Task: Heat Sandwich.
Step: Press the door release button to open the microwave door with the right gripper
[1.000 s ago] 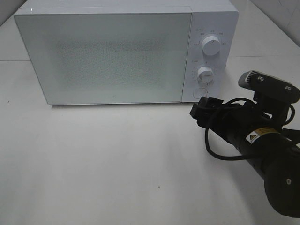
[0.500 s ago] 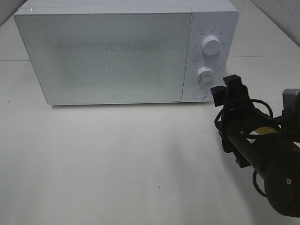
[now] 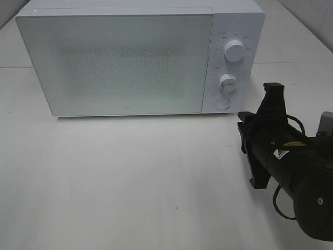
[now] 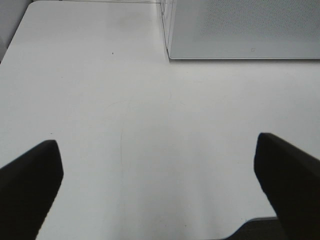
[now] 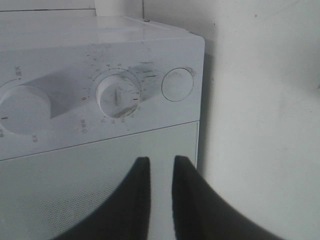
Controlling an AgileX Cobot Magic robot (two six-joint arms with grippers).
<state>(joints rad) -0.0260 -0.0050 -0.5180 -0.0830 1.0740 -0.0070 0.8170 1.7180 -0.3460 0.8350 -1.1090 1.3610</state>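
While your right gripper point(image 5: 159, 160) faces the microwave point(image 3: 119, 62), fingers nearly pressed together on nothing, your left gripper point(image 4: 156, 142) hangs spread wide over the desk point(image 4: 125, 100). You cannot see the sandwich in any view — the microwave door is closed.

A white table point(image 3: 130, 182) lay under soft, even light (a faint seam point(image 3: 15, 66) crossed it), with a pale tiled wall point(image 3: 315, 13) at the far right corner.
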